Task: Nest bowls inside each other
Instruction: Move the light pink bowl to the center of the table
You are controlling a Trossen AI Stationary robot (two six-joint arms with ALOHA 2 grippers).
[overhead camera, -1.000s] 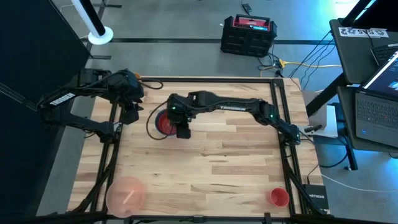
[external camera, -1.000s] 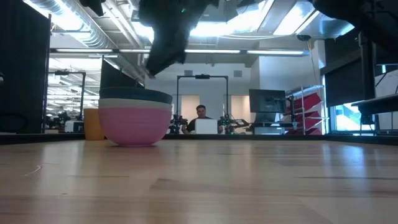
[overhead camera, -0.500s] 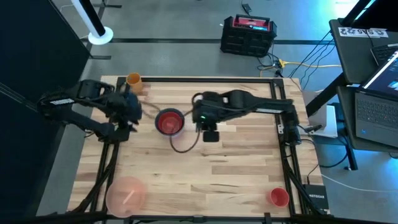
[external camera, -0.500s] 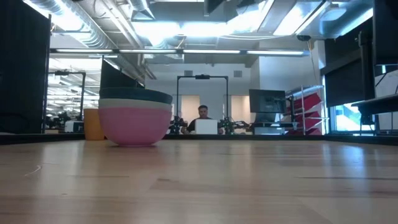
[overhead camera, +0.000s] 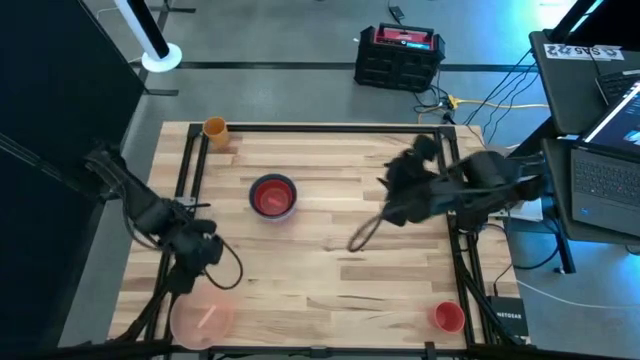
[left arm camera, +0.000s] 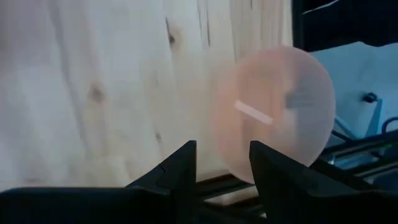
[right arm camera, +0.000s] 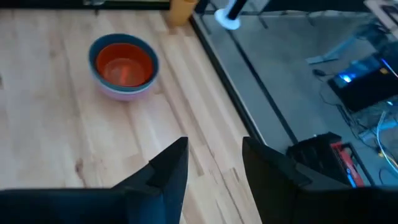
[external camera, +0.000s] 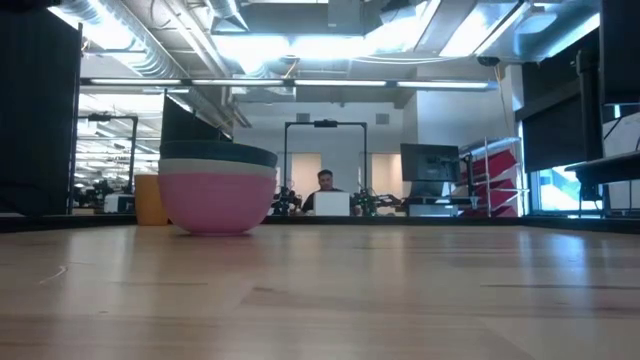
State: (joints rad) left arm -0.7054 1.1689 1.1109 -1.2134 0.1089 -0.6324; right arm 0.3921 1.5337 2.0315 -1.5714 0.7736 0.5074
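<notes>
A stack of nested bowls (overhead camera: 272,196) rests on its base on the table's far left half: red innermost, a dark blue rim around it, and an opaque pink bowl (external camera: 217,202) outermost at the bottom. A white rim (external camera: 218,168) shows between them. The stack also shows in the right wrist view (right arm camera: 123,65). A larger translucent pale-pink bowl (overhead camera: 203,318) sits at the near left corner. My left gripper (overhead camera: 200,250) hovers open just beyond it, the bowl (left arm camera: 273,115) lying ahead of its fingers. My right gripper (overhead camera: 398,200) hangs open, high, toward the right edge.
A small orange cup (overhead camera: 215,128) stands at the far left corner and a small red cup (overhead camera: 448,317) at the near right corner. Bare wood lies between the stack and the right arm. Black frame rails (overhead camera: 185,200) run along the table's sides.
My right gripper has drawn back from over the stack toward the table's right edge, rising and turning. My left gripper has swung from the far left toward the near left corner and sunk toward the translucent bowl. The stack has stayed where it was.
</notes>
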